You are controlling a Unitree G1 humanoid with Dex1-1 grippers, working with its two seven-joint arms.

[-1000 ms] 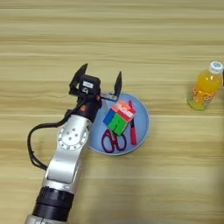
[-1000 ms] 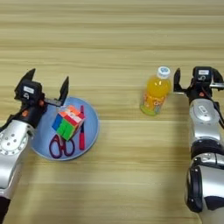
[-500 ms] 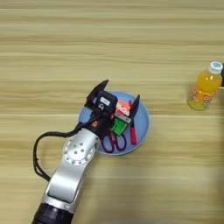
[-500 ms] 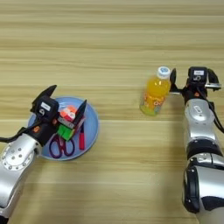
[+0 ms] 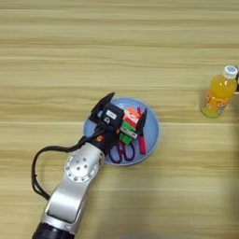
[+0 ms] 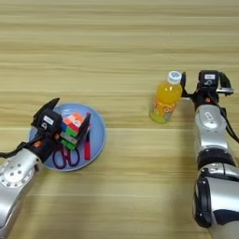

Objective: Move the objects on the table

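Over the light-blue plate (image 5: 151, 122), at about seven o'clock on the counter (image 5: 116, 51), your left end effector (image 5: 120, 120) stands wide open, its fingers straddling the puzzle cube (image 6: 72, 127), with the scissors (image 6: 65, 156) lying just beside it at its six o'clock and the red pen at its three o'clock. Expect the cube to be light, rigid and smooth-faced, so take it across two flat opposite sides rather than its corners. At three o'clock, your right end effector (image 6: 205, 91) sits open just beside the orange-drink bottle (image 6: 165, 100), which looks top-heavy and slick; grip it mid-body.
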